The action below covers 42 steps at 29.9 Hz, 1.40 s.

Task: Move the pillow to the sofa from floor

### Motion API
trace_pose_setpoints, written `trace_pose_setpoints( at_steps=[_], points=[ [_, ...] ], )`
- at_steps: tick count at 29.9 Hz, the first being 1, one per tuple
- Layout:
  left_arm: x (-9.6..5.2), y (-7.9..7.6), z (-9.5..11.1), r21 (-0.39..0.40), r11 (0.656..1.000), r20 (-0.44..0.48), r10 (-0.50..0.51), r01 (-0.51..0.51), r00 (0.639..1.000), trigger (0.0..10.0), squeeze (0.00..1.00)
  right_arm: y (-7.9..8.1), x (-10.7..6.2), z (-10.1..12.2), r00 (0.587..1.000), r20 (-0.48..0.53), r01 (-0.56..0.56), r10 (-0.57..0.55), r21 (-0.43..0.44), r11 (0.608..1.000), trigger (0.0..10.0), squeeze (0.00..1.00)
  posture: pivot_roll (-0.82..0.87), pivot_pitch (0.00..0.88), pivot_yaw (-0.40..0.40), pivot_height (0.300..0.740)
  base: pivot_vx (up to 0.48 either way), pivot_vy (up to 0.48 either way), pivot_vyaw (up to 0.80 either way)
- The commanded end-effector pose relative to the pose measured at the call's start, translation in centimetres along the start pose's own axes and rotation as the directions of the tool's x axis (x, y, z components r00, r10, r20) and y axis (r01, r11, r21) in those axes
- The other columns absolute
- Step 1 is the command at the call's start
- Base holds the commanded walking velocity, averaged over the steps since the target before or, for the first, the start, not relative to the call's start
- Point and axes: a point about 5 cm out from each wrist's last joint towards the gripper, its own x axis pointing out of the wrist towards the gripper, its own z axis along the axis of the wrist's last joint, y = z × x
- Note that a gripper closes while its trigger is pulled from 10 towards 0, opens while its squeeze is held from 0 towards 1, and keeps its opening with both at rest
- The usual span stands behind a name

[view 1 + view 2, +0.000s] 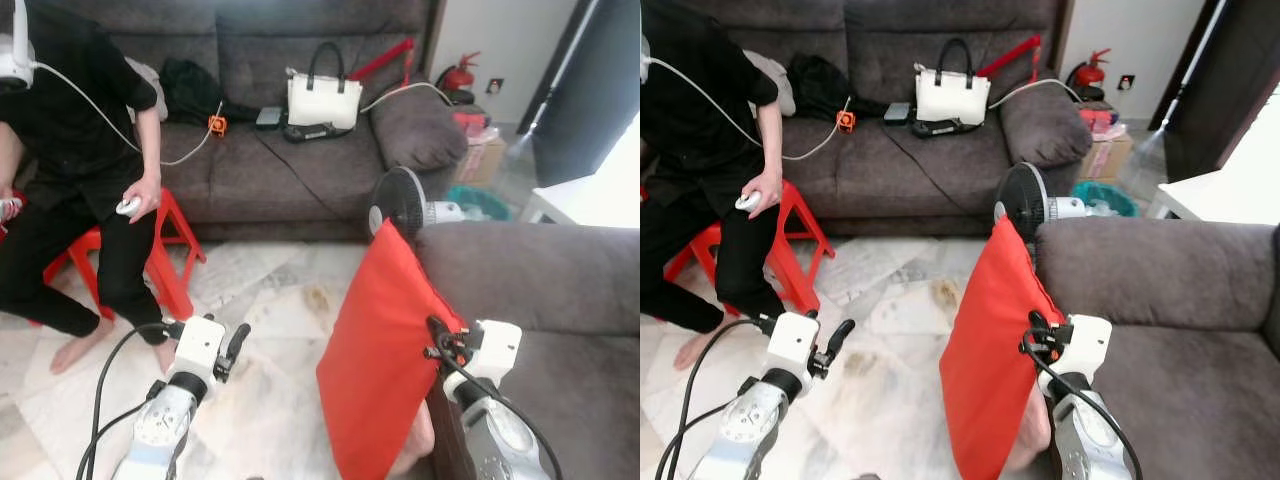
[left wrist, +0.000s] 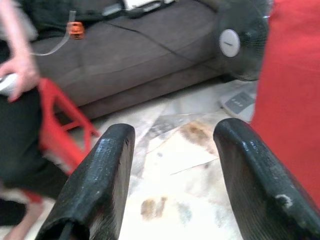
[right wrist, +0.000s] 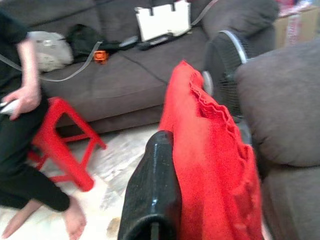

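Our right gripper clamps the red pillow, held upright off the floor short of the sofa arm just beyond it; our left gripper hangs open over bare tile. We should lift higher and swing right over the cushion. A fan stands ahead, a person sits far left.

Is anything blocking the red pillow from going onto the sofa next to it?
Nothing visible does. The red pillow, gripped by the right gripper, hangs clear of the arm of the near sofa, whose seat looks bare. The fan stands behind the pillow, not between.
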Motion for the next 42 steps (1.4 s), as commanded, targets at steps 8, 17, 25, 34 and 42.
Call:
trace_pose_setpoints(
  at_steps=[8,17,25,34,42],
  points=[
    [-0.41,-0.41,-0.63,0.004,1.000,-0.020,-0.014,0.014,1.000,10.0,0.00,0.02,0.59,2.14,0.993,0.115,-0.011,0.012,-0.011,1.000,10.0,0.00,0.11,0.000,-0.024,0.740,-0.068,0.000,0.00],
    [-0.56,-0.51,-0.77,0.005,1.000,-0.020,-0.021,0.022,1.000,10.0,0.00,0.18,0.88,1.90,0.994,0.104,-0.019,0.019,-0.007,1.000,10.0,0.00,0.11,0.000,-0.022,0.740,0.000,0.000,-0.68],
    [-0.45,-0.55,-0.65,0.004,1.000,-0.013,-0.026,0.026,1.000,10.0,0.00,-0.03,1.03,2.01,0.994,0.105,-0.011,0.012,-0.015,1.000,10.0,0.00,0.11,0.000,-0.026,0.740,0.000,0.000,-0.79],
    [-0.34,-0.62,-0.51,0.006,1.000,-0.012,-0.020,0.020,1.000,10.0,0.00,-0.19,0.92,1.83,0.995,0.099,-0.002,0.004,-0.020,1.000,10.0,0.00,0.12,0.000,-0.027,0.740,0.000,0.000,-0.79],
    [-0.29,-0.65,-0.47,0.017,1.000,-0.014,-0.009,0.009,1.000,10.0,0.00,-0.11,1.14,2.03,0.995,0.099,-0.006,0.010,-0.033,0.999,10.0,0.00,0.12,0.000,-0.030,0.740,0.000,-0.300,-0.79]
  ],
)
